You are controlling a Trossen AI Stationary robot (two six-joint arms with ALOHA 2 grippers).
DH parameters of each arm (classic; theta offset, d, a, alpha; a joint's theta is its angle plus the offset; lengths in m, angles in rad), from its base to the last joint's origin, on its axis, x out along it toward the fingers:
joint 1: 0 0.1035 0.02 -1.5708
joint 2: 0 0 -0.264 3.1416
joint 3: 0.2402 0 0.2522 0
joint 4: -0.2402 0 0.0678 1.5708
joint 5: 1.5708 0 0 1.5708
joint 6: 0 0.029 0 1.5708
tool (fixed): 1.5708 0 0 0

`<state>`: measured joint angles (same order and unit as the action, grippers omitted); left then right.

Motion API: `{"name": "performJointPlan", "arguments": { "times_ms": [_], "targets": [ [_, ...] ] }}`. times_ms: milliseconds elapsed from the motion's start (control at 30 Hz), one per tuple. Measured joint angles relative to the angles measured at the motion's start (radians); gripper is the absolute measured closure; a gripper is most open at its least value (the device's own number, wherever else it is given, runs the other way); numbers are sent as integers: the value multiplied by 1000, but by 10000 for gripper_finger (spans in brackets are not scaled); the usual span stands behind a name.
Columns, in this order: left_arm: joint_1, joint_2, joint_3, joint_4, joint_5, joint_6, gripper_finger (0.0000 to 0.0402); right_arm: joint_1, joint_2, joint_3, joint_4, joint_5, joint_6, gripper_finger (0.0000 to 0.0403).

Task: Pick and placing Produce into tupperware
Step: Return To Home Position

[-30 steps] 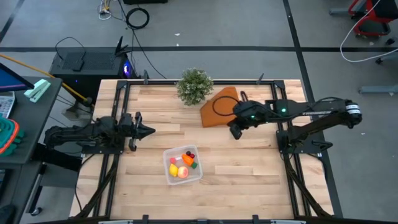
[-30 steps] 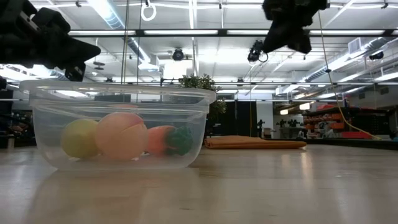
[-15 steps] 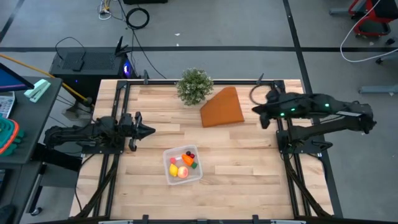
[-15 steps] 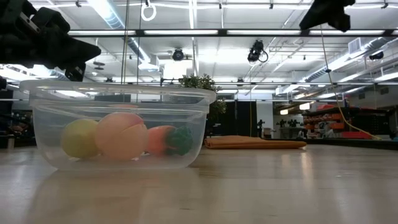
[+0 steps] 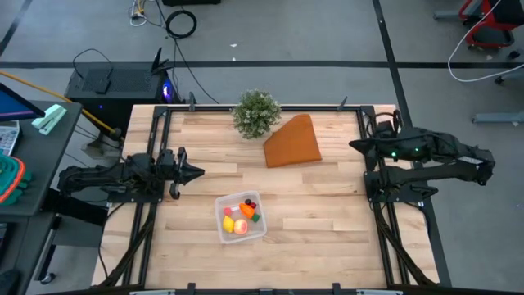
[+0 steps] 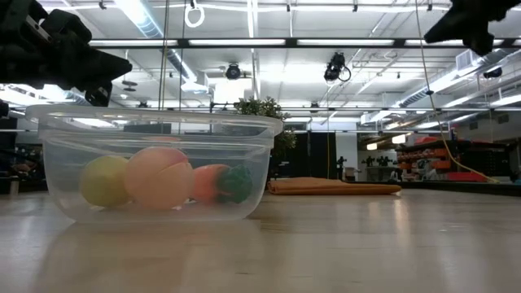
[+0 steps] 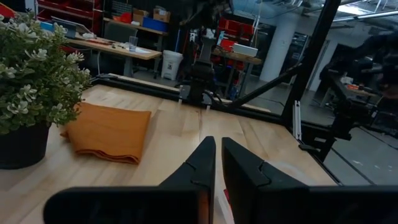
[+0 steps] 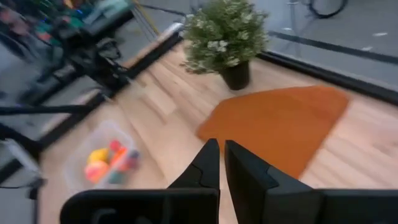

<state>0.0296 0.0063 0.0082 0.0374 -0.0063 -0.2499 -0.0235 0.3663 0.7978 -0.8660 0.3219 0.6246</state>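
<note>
Produce (image 5: 240,217) lies gathered in the tupperware (image 5: 219,215), which sits on the bench (image 5: 327,217) between the two arms, a little askew to the bench's edges and toward its front; seen at bench height, a lemon (image 6: 103,181), a peach (image 6: 158,177) and a carrot (image 6: 210,182) rest side by side behind the clear wall. No loose piece shows on the boards, so the filling looks done and what remains, on this reading, is parking the arms. The left gripper (image 5: 195,173) is the nearer of the two, near the container on the left arm's side and farther back, pointing toward the bench's middle; its jaws stand together with only a thin slit between them and hold nothing. The right gripper (image 5: 354,145) hangs well apart from the container, at the right-hand frame rail beside the orange-brown wedge (image 5: 292,141), its jaws likewise closed to a slit and empty, looking across the wedge toward the bushy plant (image 5: 256,113) at the back edge. A retreat from there would need only to keep clear of the rail and the wedge. The bench is pale planking in a black frame; around it lies grey floor with cables, and beyond it a lit workshop hall with shelving
</note>
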Motion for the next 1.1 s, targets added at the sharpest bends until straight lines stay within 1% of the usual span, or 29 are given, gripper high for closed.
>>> {"name": "performJointPlan", "arguments": {
  "times_ms": [133,233,400,533,700,800,900,1000,1100],
  "targets": [
    [0,0,0,1,0,0,372,0,-139,-143,140,-18,2,403],
    [0,0,0,1,0,0,370,0,-232,-230,204,-17,-2,403],
    [0,0,0,1,0,0,362,0,-366,-319,282,-20,-23,403],
    [0,0,0,1,1,1,363,0,-362,-327,326,-24,-84,403],
    [0,0,0,6,3,0,371,0,-366,-335,462,-70,-163,403],
    [0,0,0,7,3,1,374,0,-368,-359,583,-83,-205,403],
    [0,0,0,7,2,0,370,0,-366,-426,756,-131,-214,403],
    [0,0,0,7,2,0,365,0,-367,-529,932,-174,-193,403],
    [0,0,0,8,2,0,361,0,-366,-636,1099,-190,-152,403]
  ]
}}
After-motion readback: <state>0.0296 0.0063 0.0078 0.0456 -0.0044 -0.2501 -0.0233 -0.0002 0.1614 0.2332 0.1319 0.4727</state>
